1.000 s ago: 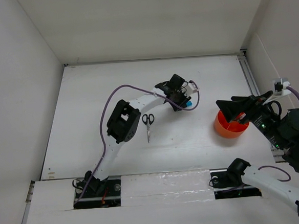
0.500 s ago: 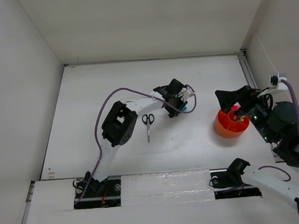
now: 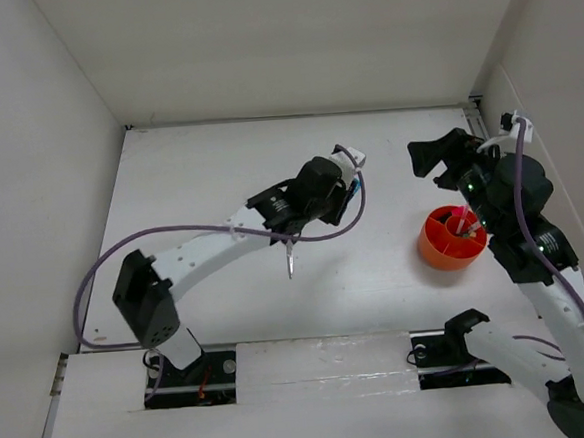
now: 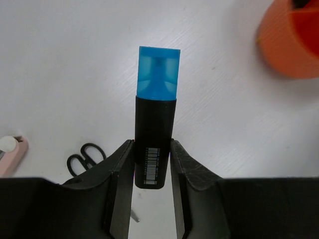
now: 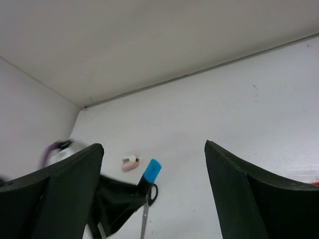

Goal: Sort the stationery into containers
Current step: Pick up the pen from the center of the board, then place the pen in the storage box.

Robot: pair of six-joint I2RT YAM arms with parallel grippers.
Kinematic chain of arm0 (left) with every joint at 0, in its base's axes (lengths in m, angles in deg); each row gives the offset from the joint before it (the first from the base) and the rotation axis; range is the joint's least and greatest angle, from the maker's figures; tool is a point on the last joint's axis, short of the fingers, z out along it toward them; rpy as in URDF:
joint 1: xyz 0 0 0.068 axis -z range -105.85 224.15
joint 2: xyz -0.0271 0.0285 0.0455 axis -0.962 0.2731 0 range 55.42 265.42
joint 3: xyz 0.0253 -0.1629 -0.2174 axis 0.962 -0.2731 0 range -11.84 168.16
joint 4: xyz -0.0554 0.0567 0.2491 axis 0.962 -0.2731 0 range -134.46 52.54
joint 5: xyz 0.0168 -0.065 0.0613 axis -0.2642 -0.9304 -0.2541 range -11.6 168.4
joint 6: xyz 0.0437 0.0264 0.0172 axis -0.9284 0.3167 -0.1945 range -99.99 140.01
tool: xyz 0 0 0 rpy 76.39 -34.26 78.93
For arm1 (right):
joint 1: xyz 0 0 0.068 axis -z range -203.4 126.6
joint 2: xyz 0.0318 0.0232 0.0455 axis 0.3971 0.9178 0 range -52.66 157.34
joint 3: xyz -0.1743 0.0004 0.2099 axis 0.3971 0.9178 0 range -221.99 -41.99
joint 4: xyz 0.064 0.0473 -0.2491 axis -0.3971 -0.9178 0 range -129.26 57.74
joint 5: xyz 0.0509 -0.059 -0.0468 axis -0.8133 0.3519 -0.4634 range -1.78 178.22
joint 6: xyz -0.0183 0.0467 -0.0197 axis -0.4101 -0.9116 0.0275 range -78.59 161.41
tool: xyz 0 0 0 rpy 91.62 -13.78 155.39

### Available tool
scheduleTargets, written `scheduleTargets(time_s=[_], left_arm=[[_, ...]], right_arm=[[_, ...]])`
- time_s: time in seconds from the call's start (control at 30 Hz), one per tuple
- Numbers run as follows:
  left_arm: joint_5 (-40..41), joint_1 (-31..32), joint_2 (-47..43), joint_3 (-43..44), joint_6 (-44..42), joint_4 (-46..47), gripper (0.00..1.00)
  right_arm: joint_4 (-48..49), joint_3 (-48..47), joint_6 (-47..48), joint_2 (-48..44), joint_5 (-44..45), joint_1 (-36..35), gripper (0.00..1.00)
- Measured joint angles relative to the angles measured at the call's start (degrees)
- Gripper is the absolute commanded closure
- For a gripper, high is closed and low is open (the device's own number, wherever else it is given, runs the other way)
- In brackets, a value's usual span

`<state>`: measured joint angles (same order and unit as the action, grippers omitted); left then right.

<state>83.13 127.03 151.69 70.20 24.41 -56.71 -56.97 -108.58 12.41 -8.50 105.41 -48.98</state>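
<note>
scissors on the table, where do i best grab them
Probably best to grip the scissors across the shut blades near the pivot, coming straight down from above. They lie flat on the table, blades closed into one narrow bar; the handle loops are wider and hollow.

Black marker [image 4: 154, 130] with translucent blue cap and white barcode label, orange tub [image 4: 291, 47] with redder inside, black-handled scissors [image 4: 83, 156], pink-and-white eraser [image 4: 10, 152], plain white table [image 4: 65, 64], purple cable [image 3: 173, 230].
</note>
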Motion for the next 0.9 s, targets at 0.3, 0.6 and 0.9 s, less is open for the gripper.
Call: scheduleTargets(time_s=[0.3,0.6,0.9], left_arm=[[2.64,5.95,-20.02,-8.92,4.98,8.94,1.0],[2.45,6.01,-20.59,-11.43,5.79,12.5,1.0],[1.7,6.01,-22.27,-14.03,5.77,14.4,1.0]], right_arm=[[16.13,7.15,-7.32,7.39,-27.91,10.82,0.21],[22.27,8.92,-9.84,11.56,-31.85,-0.33,0.28],[23.41,14.16,-10.27,11.43,-29.4,-2.19,0.4]])
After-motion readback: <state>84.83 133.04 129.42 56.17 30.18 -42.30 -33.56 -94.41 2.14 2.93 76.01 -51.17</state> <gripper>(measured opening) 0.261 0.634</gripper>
